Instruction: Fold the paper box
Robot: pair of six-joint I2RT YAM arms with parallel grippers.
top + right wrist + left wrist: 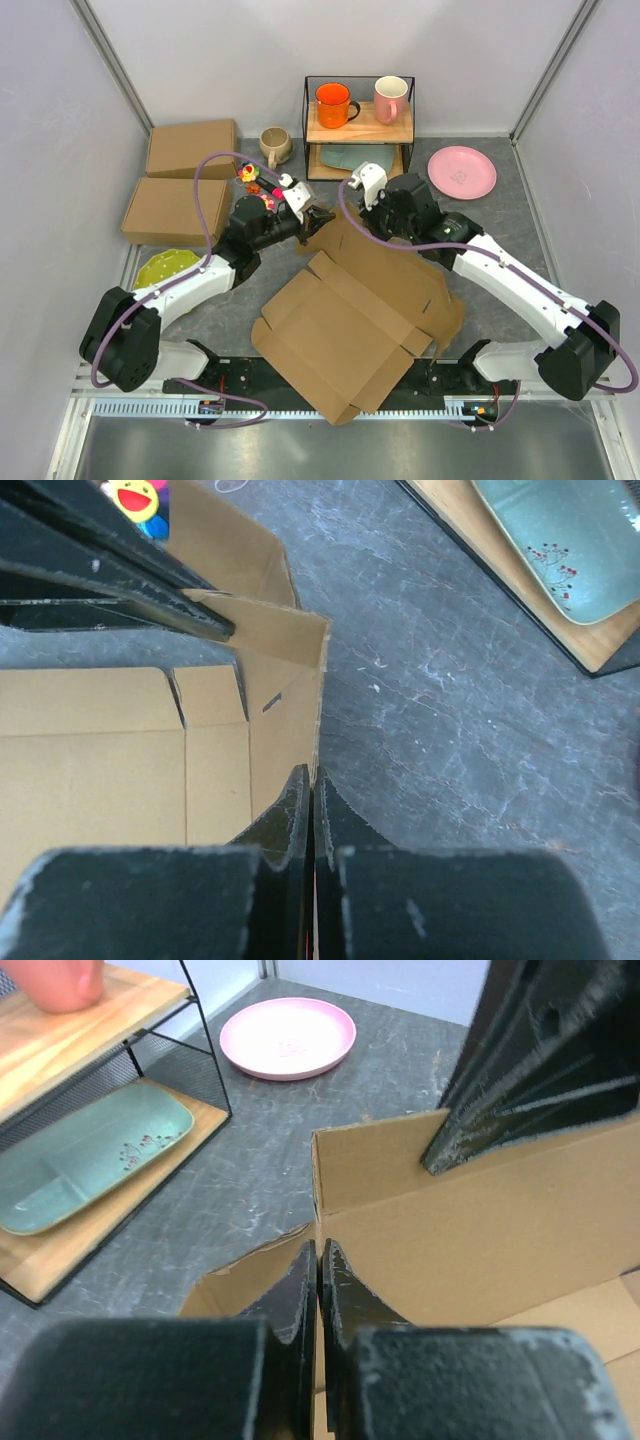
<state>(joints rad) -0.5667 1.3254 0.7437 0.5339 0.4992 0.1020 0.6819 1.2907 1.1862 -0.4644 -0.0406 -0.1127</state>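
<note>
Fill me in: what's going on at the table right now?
The two arms are working on the paper box. Most of it lies opened out on the table, and only the far flap stands upright. The left gripper and the right gripper are both shut on that flap, pinching its edges close to each other. Nothing else on the box is folded up yet.
</note>
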